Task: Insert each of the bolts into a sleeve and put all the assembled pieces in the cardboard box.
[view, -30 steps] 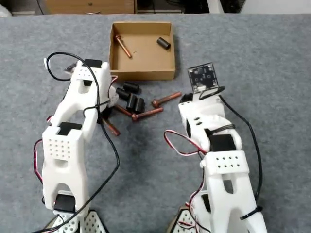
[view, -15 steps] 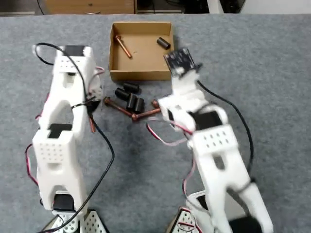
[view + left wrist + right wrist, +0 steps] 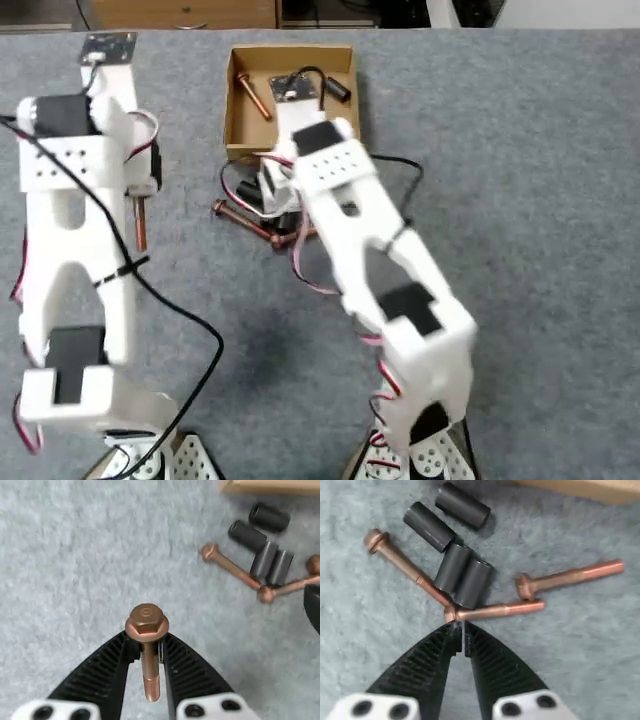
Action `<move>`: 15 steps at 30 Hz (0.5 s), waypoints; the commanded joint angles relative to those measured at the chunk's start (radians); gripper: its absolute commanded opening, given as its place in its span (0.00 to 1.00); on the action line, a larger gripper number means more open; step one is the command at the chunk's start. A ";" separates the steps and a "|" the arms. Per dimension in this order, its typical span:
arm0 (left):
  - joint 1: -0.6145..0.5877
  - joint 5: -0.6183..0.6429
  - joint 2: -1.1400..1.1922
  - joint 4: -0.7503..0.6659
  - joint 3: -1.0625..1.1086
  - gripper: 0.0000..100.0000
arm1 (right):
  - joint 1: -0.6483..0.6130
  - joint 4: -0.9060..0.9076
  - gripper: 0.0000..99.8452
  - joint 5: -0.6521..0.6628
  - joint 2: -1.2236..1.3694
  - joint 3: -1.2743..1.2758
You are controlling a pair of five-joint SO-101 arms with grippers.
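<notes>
Foreground first: clamping the left pincer (image 3: 147, 641) on a copper bolt (image 3: 146, 622) just under its hex head, with the shank lying back between the jaws and the head poking out past the tips. Holding it over bare counter (image 3: 65, 555), well apart from the pile, probably for keeping it out of the other arm's way. Leaving the threaded end tucked toward the wrist, which looks awkward for slipping on a sleeve without a change of grip.

Farther out, poising the right pincer (image 3: 460, 629) over the pile, jaws all but closed and gripping nothing, tips just beside the head of a loose bolt (image 3: 500, 610). Pointing at the spot where that head is touching the tip of a slanting bolt (image 3: 405, 565), so likely lining up for a pick there, though needing to open first. Lying against both, two of the four black sleeves (image 3: 452, 567) side by side, the other two just beyond; a third bolt (image 3: 570, 577) lying near, off to one side.

Farthest, sitting at the back of the pile, the cardboard box (image 3: 245, 152), holding a boxed bolt (image 3: 250, 95) and a boxed sleeve (image 3: 338, 90) well apart from each other, so seemingly not yet joined. Judging from this, barely starting: nothing assembled anywhere.
</notes>
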 commanded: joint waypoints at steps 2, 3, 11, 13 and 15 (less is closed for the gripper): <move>-0.049 -0.031 -0.205 -0.184 0.241 0.02 | -0.045 0.173 0.10 -0.112 0.211 -0.348; -0.052 -0.031 -0.251 -0.227 0.311 0.02 | -0.050 0.203 0.11 -0.120 0.255 -0.409; -0.054 -0.026 -0.596 -0.445 0.758 0.02 | -0.044 0.321 0.11 -0.144 0.549 -0.843; -0.054 -0.025 -0.654 -0.460 0.812 0.02 | -0.044 0.324 0.11 -0.153 0.613 -0.917; -0.054 -0.025 -0.699 -0.470 0.847 0.02 | -0.042 0.324 0.11 -0.153 0.671 -0.977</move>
